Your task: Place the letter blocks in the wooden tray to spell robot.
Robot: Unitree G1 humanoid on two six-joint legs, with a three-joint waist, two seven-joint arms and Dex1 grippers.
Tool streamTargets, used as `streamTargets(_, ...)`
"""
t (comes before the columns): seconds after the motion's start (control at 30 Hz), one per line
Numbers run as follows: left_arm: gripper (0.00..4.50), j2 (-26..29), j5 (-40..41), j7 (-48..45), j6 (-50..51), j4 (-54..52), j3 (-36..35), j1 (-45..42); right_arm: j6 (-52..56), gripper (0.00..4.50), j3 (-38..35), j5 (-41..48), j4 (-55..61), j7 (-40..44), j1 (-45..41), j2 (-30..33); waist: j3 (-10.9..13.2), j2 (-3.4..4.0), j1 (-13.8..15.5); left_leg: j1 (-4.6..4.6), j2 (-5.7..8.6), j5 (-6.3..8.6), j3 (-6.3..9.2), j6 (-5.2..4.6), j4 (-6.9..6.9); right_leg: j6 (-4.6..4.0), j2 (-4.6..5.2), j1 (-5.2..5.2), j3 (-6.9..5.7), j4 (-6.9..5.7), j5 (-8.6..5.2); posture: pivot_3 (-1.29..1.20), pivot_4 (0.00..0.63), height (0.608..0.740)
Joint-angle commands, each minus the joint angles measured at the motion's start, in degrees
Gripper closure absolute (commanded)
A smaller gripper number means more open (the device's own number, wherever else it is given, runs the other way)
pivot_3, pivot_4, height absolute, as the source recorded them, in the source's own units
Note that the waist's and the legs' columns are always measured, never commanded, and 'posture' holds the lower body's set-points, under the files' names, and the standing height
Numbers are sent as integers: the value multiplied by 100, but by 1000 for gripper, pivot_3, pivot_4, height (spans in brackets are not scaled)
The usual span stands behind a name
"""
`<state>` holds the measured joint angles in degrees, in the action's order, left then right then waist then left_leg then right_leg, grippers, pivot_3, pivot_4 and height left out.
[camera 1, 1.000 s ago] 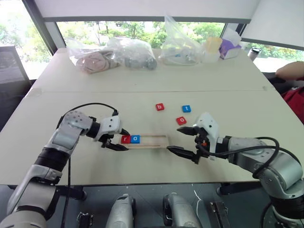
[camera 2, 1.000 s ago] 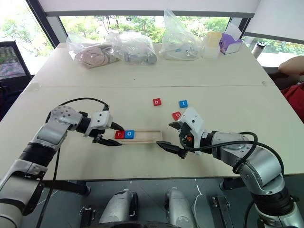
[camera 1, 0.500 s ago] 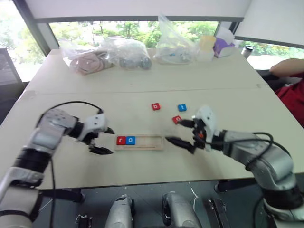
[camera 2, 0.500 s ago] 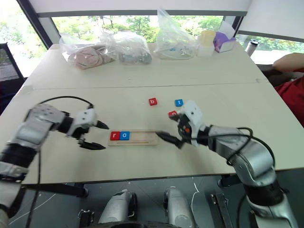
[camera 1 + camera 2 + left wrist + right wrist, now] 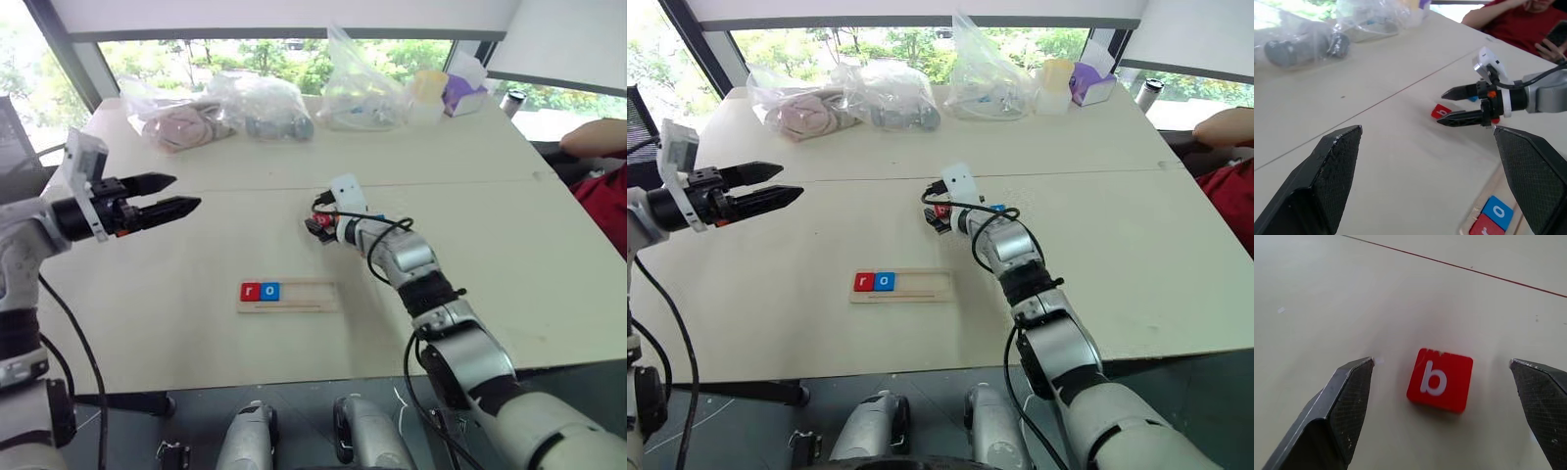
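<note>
The right gripper (image 5: 1442, 382), jaws wide, straddles the red b block (image 5: 1440, 380) lying on the table (image 5: 196, 264). It should lower squarely, then close. The tray (image 5: 304, 296) holds r, o.

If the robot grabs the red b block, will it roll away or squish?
The red b block probably won't roll: it's flat and square. It looks hard, so likely no squishing. Lying low on the smooth table, it might slide if the fingers nudge it.
</note>
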<state>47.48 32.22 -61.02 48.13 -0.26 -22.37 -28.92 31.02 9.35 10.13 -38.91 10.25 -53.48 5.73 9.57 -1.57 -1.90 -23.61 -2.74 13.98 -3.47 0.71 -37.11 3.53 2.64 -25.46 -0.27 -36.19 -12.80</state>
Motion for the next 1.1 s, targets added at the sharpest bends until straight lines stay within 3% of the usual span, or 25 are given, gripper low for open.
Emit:
streamTargets(0.03, 18, -48, 356, 369, 179, -606, -297, 188, -524, 0, -265, -201, -689, -239, -378, -180, 0, -1, -14, 0, 1, 0, 4, 0, 0, 0, 3, 2, 0, 0, 0, 0, 150, 740)
streamTargets(0.17, 18, 2, 442, 573, 181, -910, -285, 542, -543, 0, -404, -347, -1022, -502, -420, -382, 0, 0, -68, 11, 0, 0, 10, 1, -1, -4, 2, 8, 1, -2, 0, 0, 150, 740)
streamTargets(0.2, 1, 25, 449, 601, 151, -940, -264, 593, -507, 255, -396, -395, -981, -523, -392, -423, 0, 0, -70, 12, 0, 0, 13, 1, -1, -4, 0, 8, 0, -3, 0, 0, 150, 740)
streamTargets(0.3, 0, 37, 507, 664, 116, -960, -237, 624, -331, 1303, -334, -464, -711, -472, -279, -544, 0, 0, -70, 17, -3, -1, 17, 2, 0, -8, -9, 9, -1, -5, 1, 0, 150, 740)
streamTargets(0.37, 0, 19, 510, 701, 77, -923, -178, 588, -302, 2471, -319, -519, -597, -477, -177, -630, 0, 0, -69, 18, -4, -1, 19, 2, 0, -9, -10, 9, -1, -7, 1, 0, 150, 740)
streamTargets(0.43, 0, -8, 511, 723, 25, -878, -86, 550, -340, 3308, -335, -589, -616, -521, -123, -678, 0, 0, -69, 18, -5, -1, 18, 2, 0, -8, -9, 9, -1, -7, 2, 0, 150, 740)
streamTargets(0.6, 0, -32, 547, 670, -32, -899, 269, 452, -284, 3279, -495, -660, 38, -579, -30, -466, 0, 1, -61, 18, -3, -1, 16, 2, 0, -9, -4, 10, -1, -5, 1, 0, 150, 740)
streamTargets(0.83, 0, -108, 564, 308, -36, -1769, 1518, 438, 2747, 3279, -1148, -338, 5045, -524, 1634, 502, 2, 3, 96, -3, 7, 0, 17, 3, 1, -7, 14, 4, -4, 8, 0, 0, 150, 740)
streamTargets(0.97, 0, -305, 379, 291, -185, -1966, 2191, 242, 4796, 3279, -1710, -317, 7249, -881, 2596, 59, 1, 4, 102, 7, 3, 1, 17, 2, 5, -26, -5, 5, -4, 4, -12, 0, 150, 740)
streamTargets(1.1, 0, -408, 276, 250, -287, -1855, 2472, 41, 5613, 3279, -1955, -515, 7980, -1196, 3220, -621, 2, 9, 77, 21, -6, 0, 32, 2, 2, -51, -38, 3, -4, -5, 0, 0, 150, 740)
